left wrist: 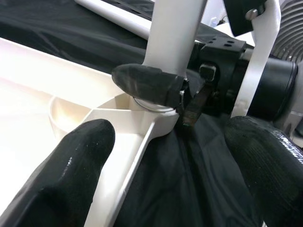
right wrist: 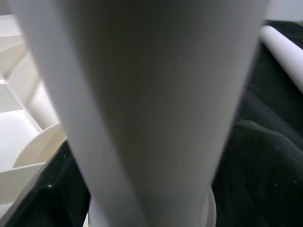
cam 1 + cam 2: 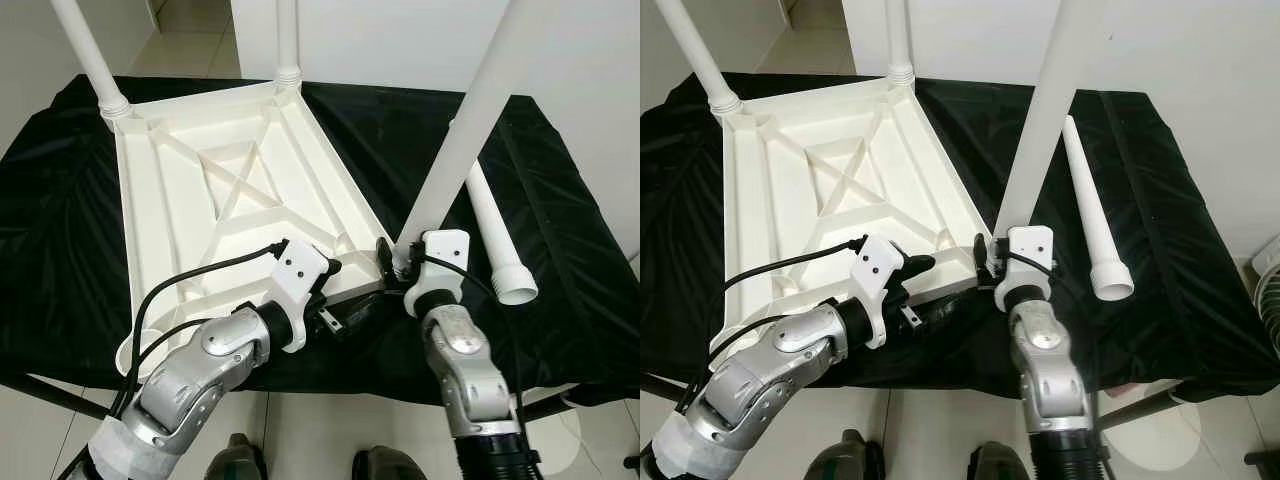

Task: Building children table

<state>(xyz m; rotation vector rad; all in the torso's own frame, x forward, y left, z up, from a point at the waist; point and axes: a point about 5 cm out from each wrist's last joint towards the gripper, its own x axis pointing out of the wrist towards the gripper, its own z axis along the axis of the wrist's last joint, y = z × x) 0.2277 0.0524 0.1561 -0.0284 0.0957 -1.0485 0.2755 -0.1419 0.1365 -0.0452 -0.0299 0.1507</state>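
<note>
By the near right corner of the upturned white tabletop, the left gripper has its fingers spread, one over the tabletop's rim, the other on the black cloth just beside it. At that same corner the right gripper pinches the base of a white leg standing tilted in the corner socket. Beyond the tabletop's right side a loose leg lies on the cloth; two fitted legs rise from the tabletop's far corners.

Both silver arms reach forward, bent at the elbow. The left claw gapes wide. The right claw is clamped closed.
</note>
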